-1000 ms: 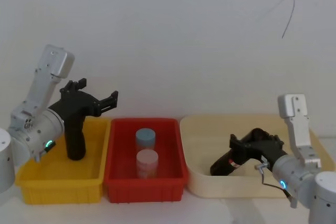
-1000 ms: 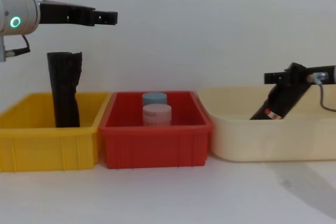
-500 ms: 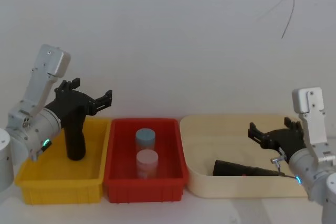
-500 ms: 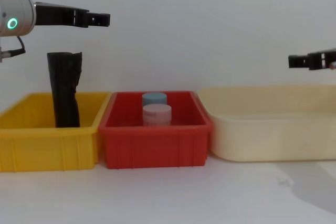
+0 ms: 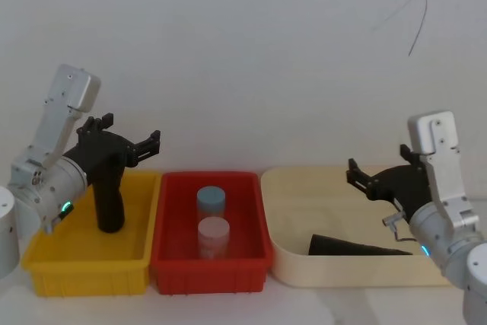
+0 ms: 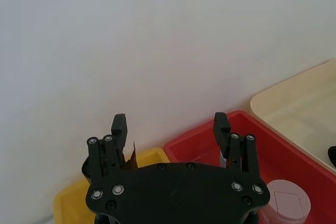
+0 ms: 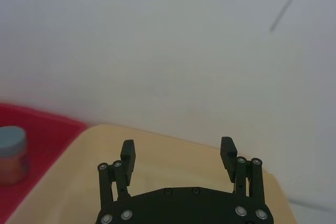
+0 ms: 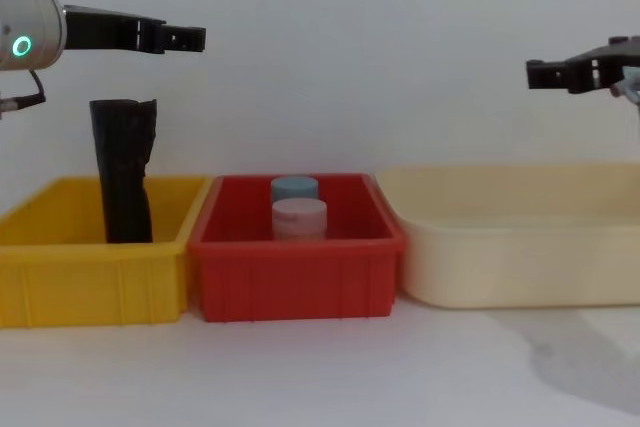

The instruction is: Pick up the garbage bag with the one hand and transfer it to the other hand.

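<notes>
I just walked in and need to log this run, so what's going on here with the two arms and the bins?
Nothing is held right now. The garbage bag lies on its side in the cream bin, and the right gripper hangs open above it, apart from it. The left gripper, also open, is up over the yellow bin, above a second black roll standing upright there. The red bin between them holds two small jars. No handover is under way.
</notes>
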